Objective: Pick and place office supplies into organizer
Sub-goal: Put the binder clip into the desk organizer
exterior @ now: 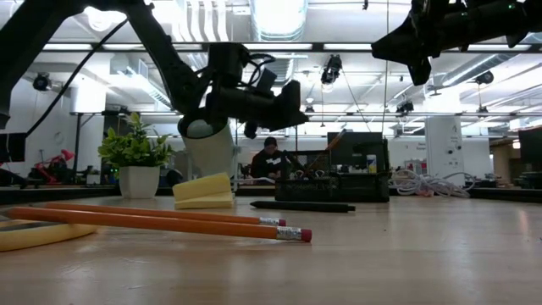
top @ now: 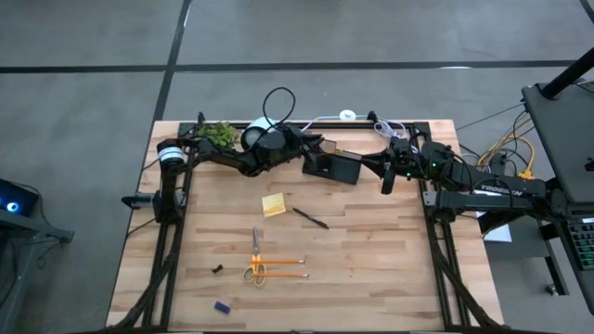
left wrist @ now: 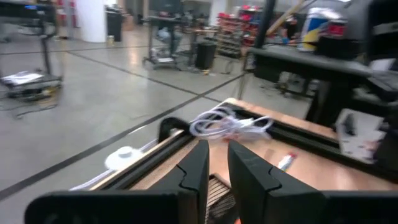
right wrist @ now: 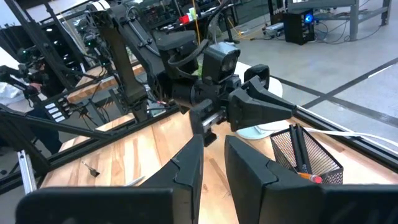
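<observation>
Even, diffuse overhead light fills the scene; the worktop shows only faint, soft shadows under the arms. At table height the ceiling lights flare white, so the arms read as near silhouettes. There the orange pencils lie sharp and in focus in the foreground. Past the left jaws the room smears with blur, while beyond the right jaws it stays fairly crisp.

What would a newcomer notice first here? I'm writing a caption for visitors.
Both dark arms meet over the black organizer at the table's far edge, the left pincer and right pincer flanking it. Nearer the middle lie a yellow sticky pad and a black pen. Toward the near edge are scissors and orange pencils.
</observation>
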### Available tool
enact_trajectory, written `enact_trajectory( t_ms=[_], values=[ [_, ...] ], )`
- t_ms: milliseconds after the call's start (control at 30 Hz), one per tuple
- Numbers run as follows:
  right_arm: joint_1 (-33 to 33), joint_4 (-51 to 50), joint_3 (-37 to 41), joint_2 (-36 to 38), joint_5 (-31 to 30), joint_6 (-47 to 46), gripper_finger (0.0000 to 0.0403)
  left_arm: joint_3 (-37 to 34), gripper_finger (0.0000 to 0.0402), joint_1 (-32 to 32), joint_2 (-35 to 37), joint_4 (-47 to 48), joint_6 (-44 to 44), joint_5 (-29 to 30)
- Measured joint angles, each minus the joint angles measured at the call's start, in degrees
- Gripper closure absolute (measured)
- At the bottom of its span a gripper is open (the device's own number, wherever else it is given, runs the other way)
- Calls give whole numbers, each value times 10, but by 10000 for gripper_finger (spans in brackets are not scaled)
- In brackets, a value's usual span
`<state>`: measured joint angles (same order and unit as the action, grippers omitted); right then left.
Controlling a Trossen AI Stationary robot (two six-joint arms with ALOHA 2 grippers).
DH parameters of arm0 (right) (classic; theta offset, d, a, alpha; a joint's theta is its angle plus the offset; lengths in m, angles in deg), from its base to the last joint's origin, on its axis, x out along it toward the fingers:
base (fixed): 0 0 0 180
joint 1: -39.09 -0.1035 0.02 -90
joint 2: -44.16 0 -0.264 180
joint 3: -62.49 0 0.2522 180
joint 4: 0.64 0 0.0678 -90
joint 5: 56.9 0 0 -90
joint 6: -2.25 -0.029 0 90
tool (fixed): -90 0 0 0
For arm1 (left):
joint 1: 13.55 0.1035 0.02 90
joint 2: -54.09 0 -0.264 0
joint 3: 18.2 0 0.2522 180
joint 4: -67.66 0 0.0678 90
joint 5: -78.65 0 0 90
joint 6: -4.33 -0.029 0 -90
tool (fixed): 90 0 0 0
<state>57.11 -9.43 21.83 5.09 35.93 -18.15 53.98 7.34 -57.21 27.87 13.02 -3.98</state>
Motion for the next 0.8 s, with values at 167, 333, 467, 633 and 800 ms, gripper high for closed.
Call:
enact_trajectory(
  t_ms=[167, 333, 467, 633, 800],
  values=[
    [0, 0, 0, 0, 0, 0, 346, 14, 358, -2, 11, 0, -1, -42],
    [0, 0, 0, 0, 0, 0, 346, 20, 358, -6, 38, 1, -5, -83],
    [0, 0, 0, 0, -1, 3, 346, 19, 342, -12, 59, 3, -16, -105],
    [0, 0, 0, 0, -3, 8, 346, 19, 279, -25, 86, 6, -15, -117],
    [0, 0, 0, 0, -5, 11, 346, 18, 231, -40, 114, 40, 59, -129]
  ],
)
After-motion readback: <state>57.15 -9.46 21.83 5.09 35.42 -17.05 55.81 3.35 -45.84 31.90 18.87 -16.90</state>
